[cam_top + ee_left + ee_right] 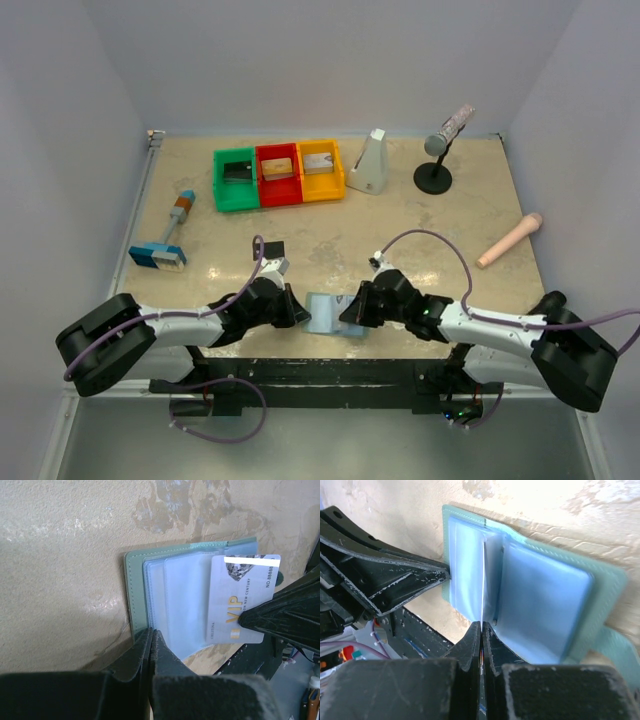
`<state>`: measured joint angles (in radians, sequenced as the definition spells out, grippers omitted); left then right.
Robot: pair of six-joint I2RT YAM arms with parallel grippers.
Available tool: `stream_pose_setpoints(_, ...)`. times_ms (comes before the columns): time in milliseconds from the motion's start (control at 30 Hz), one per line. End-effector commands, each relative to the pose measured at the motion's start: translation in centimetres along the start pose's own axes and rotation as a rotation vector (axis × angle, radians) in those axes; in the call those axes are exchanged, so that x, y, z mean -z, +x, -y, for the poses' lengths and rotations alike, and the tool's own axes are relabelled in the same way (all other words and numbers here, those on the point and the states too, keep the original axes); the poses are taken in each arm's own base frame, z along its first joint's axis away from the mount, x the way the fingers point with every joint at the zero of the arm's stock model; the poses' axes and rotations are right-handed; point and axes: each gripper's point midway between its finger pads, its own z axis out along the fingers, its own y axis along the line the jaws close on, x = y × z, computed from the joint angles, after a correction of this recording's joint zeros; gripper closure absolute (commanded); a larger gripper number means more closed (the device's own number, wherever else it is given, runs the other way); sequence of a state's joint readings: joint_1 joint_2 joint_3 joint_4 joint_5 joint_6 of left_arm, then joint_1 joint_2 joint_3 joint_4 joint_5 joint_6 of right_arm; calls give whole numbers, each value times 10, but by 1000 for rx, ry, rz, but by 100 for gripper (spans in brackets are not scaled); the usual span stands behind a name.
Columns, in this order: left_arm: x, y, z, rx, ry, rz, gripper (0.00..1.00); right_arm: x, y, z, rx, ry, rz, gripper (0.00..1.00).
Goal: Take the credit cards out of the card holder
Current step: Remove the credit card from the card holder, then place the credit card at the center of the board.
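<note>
The card holder (325,312) lies open at the table's near edge, pale blue pockets up, and shows in the left wrist view (150,595) and the right wrist view (545,600). My left gripper (298,312) is shut on its left cover edge (151,635). My right gripper (348,312) is shut on a silver-grey card marked VIP (240,600). The card is out of its pocket and shows edge-on in the right wrist view (483,580), just above my right gripper (481,627). No black or orange-gold card shows in the wallet.
Green (236,180), red (278,173) and yellow (320,170) bins stand at the back, each holding a small flat item. A blue-headed brush (165,240) lies left. A white wedge-shaped object (368,162), a microphone stand (438,150) and a pink cylinder (508,240) are on the right.
</note>
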<state>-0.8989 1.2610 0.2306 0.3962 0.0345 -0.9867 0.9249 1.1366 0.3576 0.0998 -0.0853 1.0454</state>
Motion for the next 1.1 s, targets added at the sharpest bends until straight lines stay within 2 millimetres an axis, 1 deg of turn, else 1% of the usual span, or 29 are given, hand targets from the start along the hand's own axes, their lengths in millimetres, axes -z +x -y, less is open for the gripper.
stream_pose_setpoints(0, 2, 6, -15, -2, -55, -7, 100, 10, -16, 6, 12, 47, 70, 100)
stream_pose_setpoints(33, 2, 6, -15, -4, -53, -6, 100, 14, -15, 9, 14, 59, 69, 100)
stream_pose_setpoints(167, 2, 4, -12, -4, -45, 0, 100, 27, -21, 6, 38, 55, 86, 100)
stream_pose_setpoints(200, 2, 3, -11, -4, -44, 1, 100, 30, -23, 8, 49, 69, 97, 100)
stream_pose_setpoints(267, 4, 0, -6, -9, -29, 7, 100, 42, -25, 9, 93, 101, 96, 100)
stream_pose_setpoints(300, 6, -2, -2, -12, -17, 11, 100, 48, -29, 5, 113, 99, 104, 100)
stream_pose_setpoints(333, 8, -5, 3, -20, -4, 16, 98, 54, -31, 4, 136, 98, 112, 100)
stream_pose_setpoints(367, 10, -8, 8, -28, 15, 25, 89, 60, -33, 1, 163, 89, 118, 100)
stream_pose_setpoints(400, 13, -11, 14, -35, 36, 35, 76, 66, -34, -4, 189, 74, 120, 100)
stream_pose_setpoints(500, 24, -28, 42, -83, 128, 81, 47, 80, -37, -18, 277, 54, 96, 100)
stream_pose_setpoints(533, 29, -33, 49, -92, 147, 99, 39, 84, -39, -21, 306, 59, 92, 100)
stream_pose_setpoints(567, 34, -38, 55, -100, 166, 113, 34, 86, -41, -22, 332, 65, 87, 100)
stream_pose_setpoints(600, 39, -43, 63, -108, 189, 130, 29, 89, -40, -28, 357, 45, 72, 100)
stream_pose_setpoints(633, 44, -48, 69, -116, 207, 142, 27, 91, -37, -30, 377, 32, 52, 100)
stream_pose_setpoints(700, 55, -55, 83, -139, 258, 165, 25, 95, -31, -41, 416, -24, 16, 100)
stream_pose_setpoints(733, 62, -57, 92, -159, 300, 173, 24, 98, -24, -49, 448, -79, -23, 100)
stream_pose_setpoints(800, 73, -59, 107, -205, 372, 180, 25, 103, -17, -61, 493, -151, -55, 100)
stream_pose_setpoints(867, 82, -57, 115, -255, 416, 177, 26, 107, -6, -72, 529, -245, -104, 100)
stream_pose_setpoints(933, 89, -60, 115, -296, 411, 189, 26, 110, 7, -79, 560, -323, -161, 100)
stream_pose_setpoints(1000, 98, -61, 120, -345, 441, 208, 26, 117, 19, -87, 584, -406, -221, 100)
stream_pose_setpoints(1067, 109, -57, 133, -381, 533, 212, 26, 124, 28, -96, 598, -480, -265, 100)
